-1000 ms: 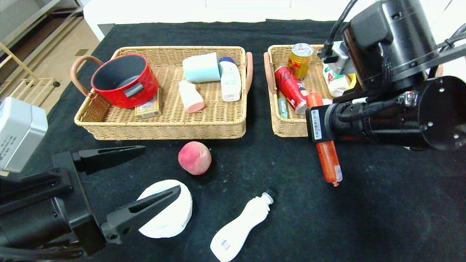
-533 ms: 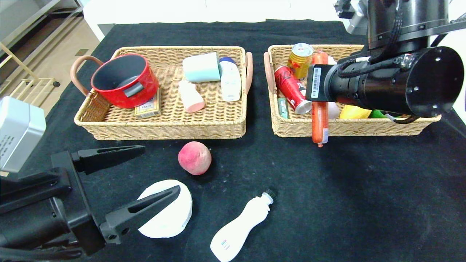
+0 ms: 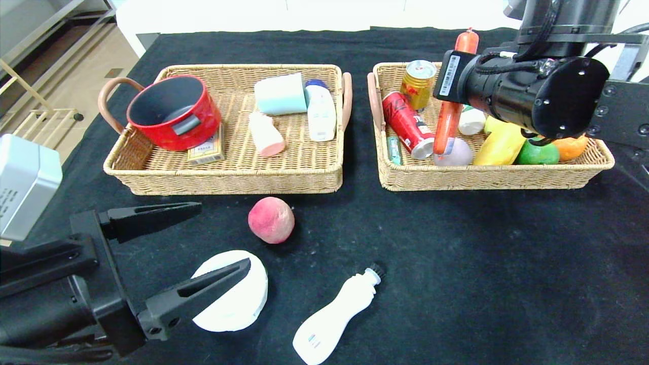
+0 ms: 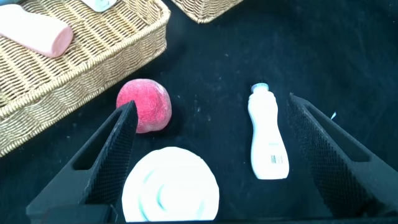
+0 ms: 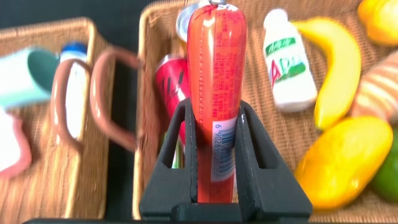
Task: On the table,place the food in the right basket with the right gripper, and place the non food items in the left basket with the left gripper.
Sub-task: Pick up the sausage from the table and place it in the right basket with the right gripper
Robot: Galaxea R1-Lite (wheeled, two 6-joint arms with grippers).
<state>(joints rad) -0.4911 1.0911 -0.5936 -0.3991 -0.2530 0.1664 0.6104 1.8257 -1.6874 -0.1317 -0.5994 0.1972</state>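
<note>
Currently the table point(image 3: 456, 284) is filling the head view, black cloth, with two wicker trays across the upper half. Left basket point(image 3: 228, 177) is sitting upper left, right basket point(image 3: 487, 177) upper right.

Right gripper point(image 5: 214, 140) is hanging over the right basket at upper right of the head view, fingers pinching the sausage point(image 3: 448, 121) around its middle. Sausage is standing steeply tilted, lower end hanging above the cans and fruit, top end poking up past the basket's far rim. Wrist view is showing it clamped between both fingers, above the basket's inner side.

Left gripper point(image 3: 203, 248) is idling at lower left, fingers spread wide, hovering over the disc point(image 3: 238, 299).

Still lying on the cloth: disc at lower left, bottle point(image 3: 332, 317) at lower centre, peach point(image 3: 271, 219) just below the left basket's front edge.

Step in hand, as I read it: dropping the sausage into the right basket. Next move is calling for a release here, maybe a slight lowering first so it isn't tipping out over the rim. After that, peach for the right arm; disc and bottle for the left.
</note>
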